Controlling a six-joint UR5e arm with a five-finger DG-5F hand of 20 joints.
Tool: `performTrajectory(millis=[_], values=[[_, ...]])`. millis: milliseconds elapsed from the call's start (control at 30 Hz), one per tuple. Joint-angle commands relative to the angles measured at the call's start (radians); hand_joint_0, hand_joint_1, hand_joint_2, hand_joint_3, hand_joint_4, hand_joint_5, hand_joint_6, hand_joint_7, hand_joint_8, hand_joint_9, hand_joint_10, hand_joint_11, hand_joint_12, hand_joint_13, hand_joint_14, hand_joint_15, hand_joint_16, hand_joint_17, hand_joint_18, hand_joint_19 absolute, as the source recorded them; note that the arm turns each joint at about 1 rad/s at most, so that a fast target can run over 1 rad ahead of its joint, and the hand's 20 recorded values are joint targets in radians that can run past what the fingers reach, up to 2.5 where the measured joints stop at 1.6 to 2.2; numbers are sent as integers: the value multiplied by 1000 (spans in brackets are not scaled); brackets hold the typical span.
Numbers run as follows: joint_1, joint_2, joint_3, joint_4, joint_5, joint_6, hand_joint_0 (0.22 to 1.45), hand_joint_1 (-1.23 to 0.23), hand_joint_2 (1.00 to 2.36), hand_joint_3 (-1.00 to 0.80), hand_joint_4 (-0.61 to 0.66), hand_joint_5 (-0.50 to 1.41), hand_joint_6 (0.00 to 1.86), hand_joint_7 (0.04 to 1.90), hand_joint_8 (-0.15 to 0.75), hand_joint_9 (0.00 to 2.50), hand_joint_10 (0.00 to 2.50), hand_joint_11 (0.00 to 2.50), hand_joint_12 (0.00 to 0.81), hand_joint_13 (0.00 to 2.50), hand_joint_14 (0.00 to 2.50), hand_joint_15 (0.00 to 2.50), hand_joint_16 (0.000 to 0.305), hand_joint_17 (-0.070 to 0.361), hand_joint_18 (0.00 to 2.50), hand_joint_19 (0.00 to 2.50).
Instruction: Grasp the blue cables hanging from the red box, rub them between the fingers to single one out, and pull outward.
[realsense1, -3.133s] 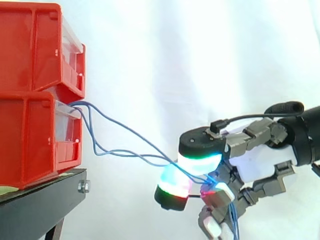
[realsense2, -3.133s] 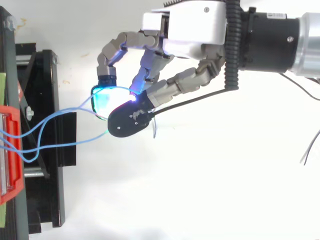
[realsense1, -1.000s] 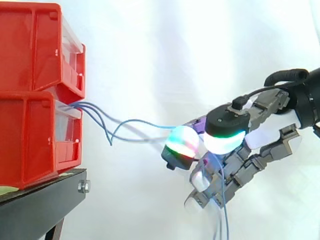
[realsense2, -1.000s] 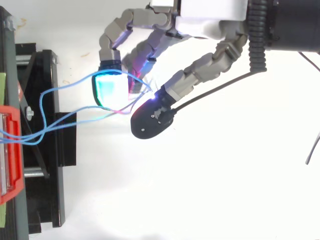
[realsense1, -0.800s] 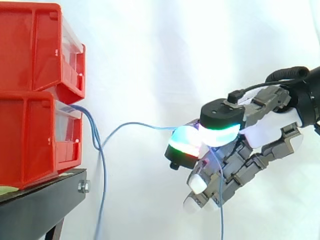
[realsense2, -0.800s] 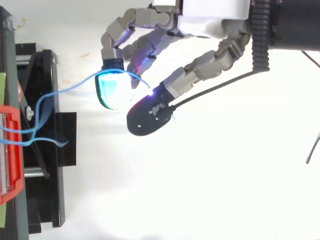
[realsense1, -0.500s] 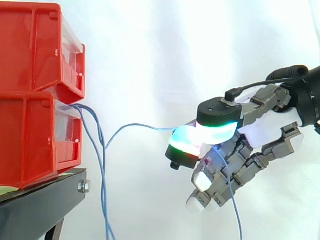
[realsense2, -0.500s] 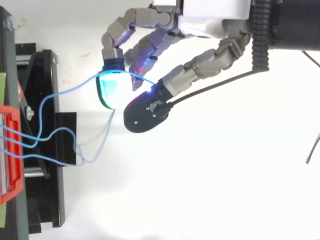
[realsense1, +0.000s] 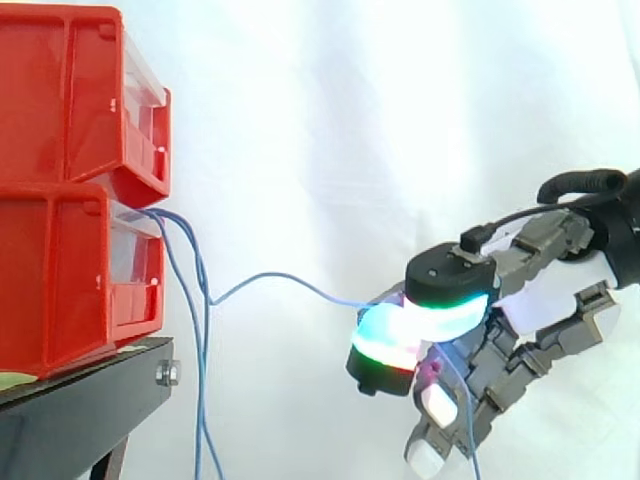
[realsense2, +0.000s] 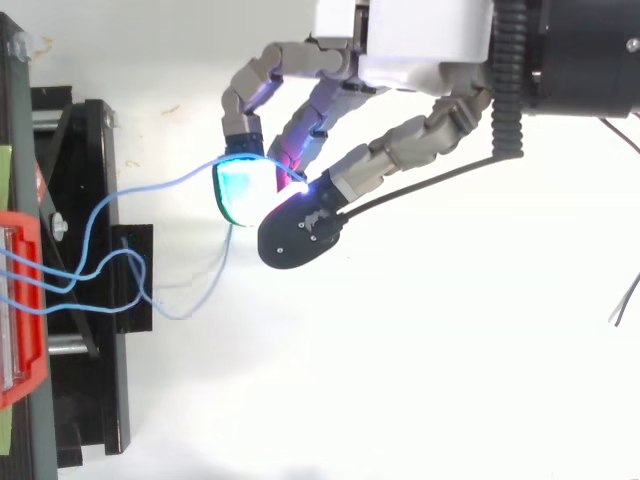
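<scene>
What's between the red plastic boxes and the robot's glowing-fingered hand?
One thin blue cable stretches from the lower red box to the hand, in side view.

hand (realsense1: 535, 297) lower, farther out, pinching one blue cable (realsense1: 280, 276), other cables (realsense1: 206, 360) fallen slack

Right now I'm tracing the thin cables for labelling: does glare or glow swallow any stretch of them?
Side view: the blue cables read clearly against the bright curtain, but the held one fades into the glowing pads of the hand. Top view: a white-cyan flare at the pinch hides it likewise, and over the black stand the cables are visible.
</scene>
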Motion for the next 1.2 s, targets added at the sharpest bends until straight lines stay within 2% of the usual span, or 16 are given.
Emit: performTrajectory(millis=[0, 200, 367, 500, 600, 767, 800, 933, 1167], values=[[2, 0, -19, 15, 1, -2, 595, -686, 1000, -485, -1, -123, 868, 942, 250, 988, 19, 574, 338, 608, 15, 396, 40, 90, 361, 416], [4, 0, -55, 57, 1, 0, 606, -692, 1002, -470, -1, -121, 869, 943, 252, 1007, 21, 598, 341, 652, 16, 424, 40, 91, 410, 455], [4, 0, -62, 49, 2, 0, 608, -692, 1002, -471, 8, -122, 870, 937, 254, 1022, 22, 617, 344, 676, 17, 448, 41, 92, 444, 476], [7, 0, -99, 51, 1, 3, 610, -691, 1002, -474, 8, -122, 871, 935, 254, 1028, 22, 622, 345, 681, 17, 447, 41, 93, 455, 486], [10, 0, -111, 43, 1, 3, 611, -691, 1001, -476, 10, -122, 871, 937, 258, 1030, 21, 623, 349, 695, 18, 462, 42, 94, 464, 492], [10, 0, -113, 20, 1, 8, 611, -693, 1001, -477, 13, -122, 871, 935, 256, 1038, 20, 632, 347, 697, 19, 468, 42, 94, 474, 509], [10, 0, -113, -9, 1, 20, 611, -694, 1001, -476, 12, -122, 871, 935, 257, 1041, 20, 635, 347, 697, 19, 469, 42, 94, 475, 504], [10, 0, -111, -34, 1, 49, 612, -694, 1001, -483, 12, -122, 871, 922, 258, 1042, 22, 646, 348, 704, 18, 472, 42, 94, 481, 519], [10, 0, -111, -34, 1, 72, 605, -705, 1000, -495, 19, -122, 863, 903, 257, 1046, 22, 650, 349, 709, 18, 479, 42, 94, 484, 525]])
